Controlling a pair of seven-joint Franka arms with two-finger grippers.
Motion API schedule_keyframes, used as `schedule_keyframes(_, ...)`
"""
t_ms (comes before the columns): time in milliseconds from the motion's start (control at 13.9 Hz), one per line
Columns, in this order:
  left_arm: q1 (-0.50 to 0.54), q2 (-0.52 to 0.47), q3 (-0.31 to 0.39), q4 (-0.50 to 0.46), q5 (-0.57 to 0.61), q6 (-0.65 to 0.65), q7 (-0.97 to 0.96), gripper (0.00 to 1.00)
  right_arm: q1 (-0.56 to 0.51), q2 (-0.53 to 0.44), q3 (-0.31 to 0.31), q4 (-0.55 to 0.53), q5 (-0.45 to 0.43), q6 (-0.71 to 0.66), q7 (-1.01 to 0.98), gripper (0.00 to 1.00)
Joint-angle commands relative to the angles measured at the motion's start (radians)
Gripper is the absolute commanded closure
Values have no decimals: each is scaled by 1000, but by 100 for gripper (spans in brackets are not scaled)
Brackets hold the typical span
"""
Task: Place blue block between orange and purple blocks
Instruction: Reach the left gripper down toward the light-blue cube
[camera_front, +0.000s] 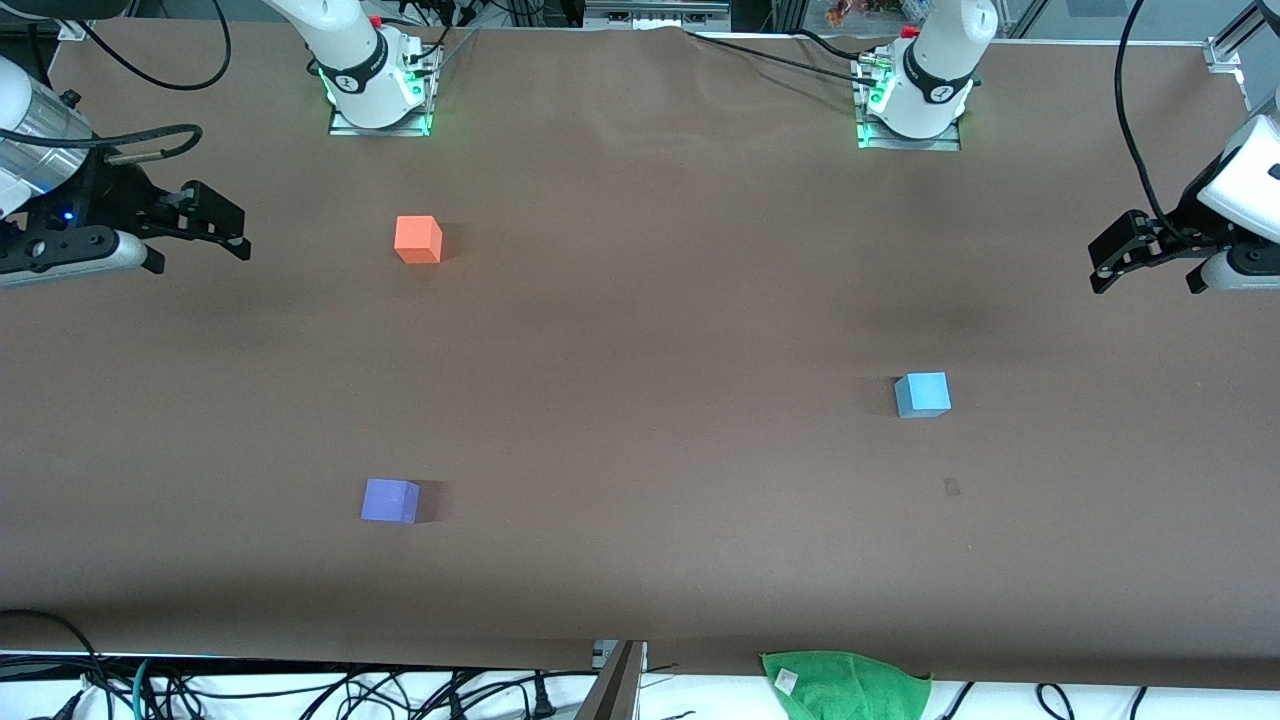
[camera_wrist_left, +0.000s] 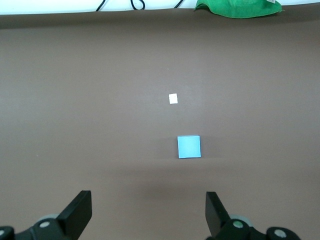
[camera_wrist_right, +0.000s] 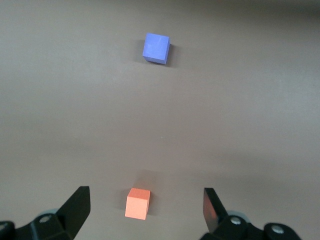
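The blue block (camera_front: 922, 395) sits on the brown table toward the left arm's end; it also shows in the left wrist view (camera_wrist_left: 189, 146). The orange block (camera_front: 418, 240) sits near the right arm's base, and the purple block (camera_front: 390, 500) lies nearer the front camera, almost in line with it. Both show in the right wrist view, orange (camera_wrist_right: 138, 203) and purple (camera_wrist_right: 156, 48). My left gripper (camera_front: 1145, 283) (camera_wrist_left: 149, 210) hovers open and empty at its end of the table. My right gripper (camera_front: 200, 258) (camera_wrist_right: 146, 194) hovers open and empty at its end.
A green cloth (camera_front: 845, 685) (camera_wrist_left: 237, 7) lies at the table's front edge. A small pale square mark (camera_front: 951, 487) (camera_wrist_left: 173, 98) is on the table just nearer the front camera than the blue block. Cables run along the table edges.
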Motion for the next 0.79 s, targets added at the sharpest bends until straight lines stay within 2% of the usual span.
schedule_keyframes(0, 0, 16, 1, 41, 2, -25, 4, 0, 24, -2, 7, 7, -40, -17, 4, 0)
schedule_keyframes(287, -5, 24, 1, 44, 0, -25, -4, 0, 24, -3, 7, 7, -37, -64, 100, 0)
schedule_keyframes(718, -10, 28, -1, 41, 0, -23, -8, 0, 24, -3, 5, 7, -35, -70, 97, 0)
